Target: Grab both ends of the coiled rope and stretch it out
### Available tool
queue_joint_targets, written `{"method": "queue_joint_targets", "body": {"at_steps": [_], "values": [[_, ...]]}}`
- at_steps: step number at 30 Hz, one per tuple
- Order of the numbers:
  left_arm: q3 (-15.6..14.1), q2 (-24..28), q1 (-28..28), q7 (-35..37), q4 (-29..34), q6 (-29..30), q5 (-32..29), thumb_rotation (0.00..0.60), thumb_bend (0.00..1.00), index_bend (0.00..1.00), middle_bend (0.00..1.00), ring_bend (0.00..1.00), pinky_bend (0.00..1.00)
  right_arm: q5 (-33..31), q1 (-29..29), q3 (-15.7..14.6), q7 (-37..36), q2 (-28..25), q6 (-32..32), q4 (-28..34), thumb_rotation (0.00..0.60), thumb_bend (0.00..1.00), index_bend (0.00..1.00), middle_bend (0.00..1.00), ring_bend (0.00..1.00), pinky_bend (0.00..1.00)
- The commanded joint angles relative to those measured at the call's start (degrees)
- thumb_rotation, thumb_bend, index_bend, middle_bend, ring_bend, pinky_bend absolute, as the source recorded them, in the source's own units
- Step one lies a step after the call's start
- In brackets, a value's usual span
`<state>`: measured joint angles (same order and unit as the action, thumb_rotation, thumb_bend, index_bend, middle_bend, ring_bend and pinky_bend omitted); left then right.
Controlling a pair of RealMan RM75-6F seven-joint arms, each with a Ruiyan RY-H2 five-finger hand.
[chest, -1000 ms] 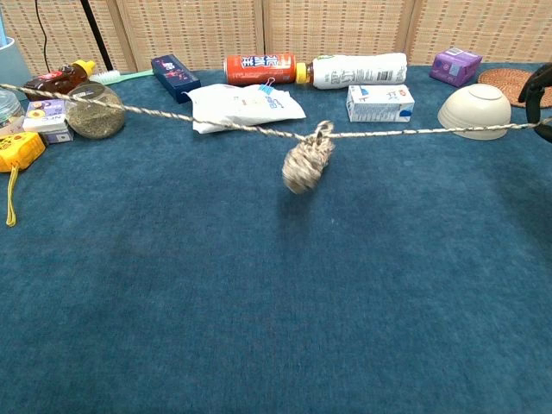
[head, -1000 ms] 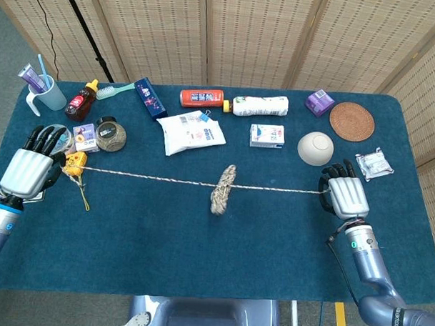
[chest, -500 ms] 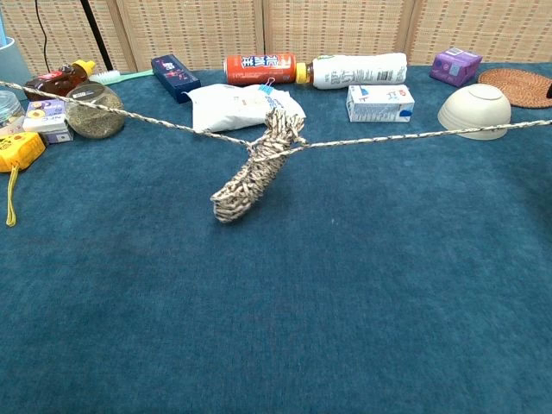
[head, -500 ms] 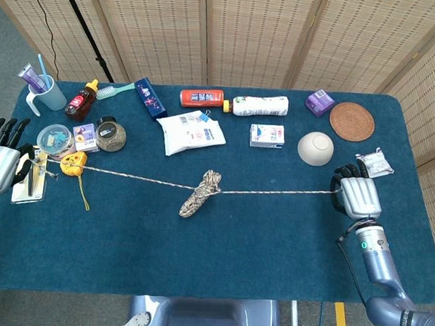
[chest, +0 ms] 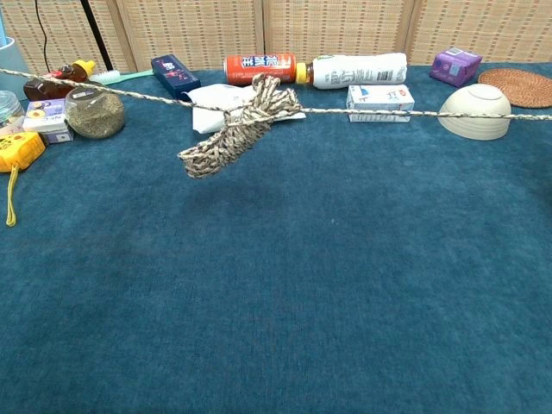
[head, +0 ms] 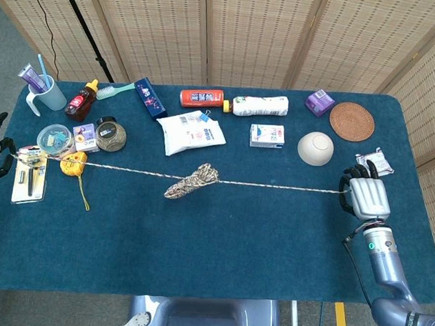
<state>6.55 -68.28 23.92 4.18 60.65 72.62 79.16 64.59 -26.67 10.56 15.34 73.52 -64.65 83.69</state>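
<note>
At table ends, hands (head: 365, 197) gripping rope (head: 192, 182)

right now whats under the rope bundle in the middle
The rope bundle hangs clear of the blue table, with only bare cloth beneath. In the chest view its upper end overlaps the white pouch behind, hiding part of it.

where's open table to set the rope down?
Near half, between the taut rope and the table's front edge, is bare cloth. Crowded: the far strip, from the cup past the bottles to the woven coaster.
</note>
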Motion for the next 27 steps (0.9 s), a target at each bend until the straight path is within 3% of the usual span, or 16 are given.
{"method": "queue_joint_targets", "body": {"at_steps": [1, 15, 27], "values": [[0.27, 0.07, -0.12, 0.01, -0.49, -0.38, -0.41, 0.600, 0.48, 0.65, 0.08, 0.00, 0.00, -0.06, 0.10, -0.02, -0.02, -0.08, -0.01, -0.15, 0.600, 0.51, 0.63, 0.28, 0.17, 0.00], [0.95, -0.03, -0.23, -0.13, -1.40, -1.27, -0.86, 0.600, 0.48, 0.65, 0.08, 0.00, 0.00, 0.23, 0.59, -0.21, -0.41, -0.32, -0.18, -0.14, 0.600, 0.51, 0.63, 0.28, 0.17, 0.00], [1.43, -0.31, 4.05, -3.21, 6.36, -0.37, 4.61, 0.600, 0.48, 0.65, 0.08, 0.00, 0.00, 4.53, -0.18, 0.59, -3.76, -1.64, -0.97, 4.90, 0.600, 0.51, 0.63, 0.28, 0.17, 0.00]]}}
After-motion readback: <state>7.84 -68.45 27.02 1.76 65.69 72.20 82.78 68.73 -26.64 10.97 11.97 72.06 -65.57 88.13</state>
